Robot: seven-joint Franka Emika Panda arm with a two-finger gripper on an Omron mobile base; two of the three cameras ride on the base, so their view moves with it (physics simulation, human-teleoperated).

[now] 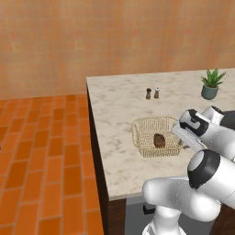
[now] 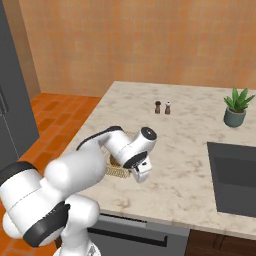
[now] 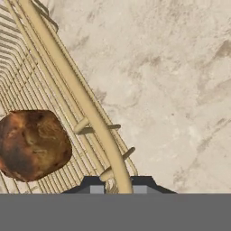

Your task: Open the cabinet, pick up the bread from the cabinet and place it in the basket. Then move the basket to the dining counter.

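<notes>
Pale marble of the dining counter [image 1: 114, 110] carries the basket [image 1: 146, 137], which sits close to the counter's left front corner. Nearest to the camera on the hand, the gripper [image 3: 116, 186] has its 2 dark tips [image 3: 94, 185] standing narrow on both sides of the basket's rim wire, so it appears to hold the rim. Just inside this rim, the bread [image 3: 32, 144] lies on the basket's mesh floor. Farther from the basket, 2 small shakers [image 1: 152, 93] stand close together, and a potted plant [image 1: 210, 84] is at the far right of the counter.

The risk seems to be at the rim. If the arm lifts or pulls away while the tips pinch the wire, the basket may drag or tip, and the bread may roll out. A pull toward the near edge could also push the basket off the counter.
</notes>
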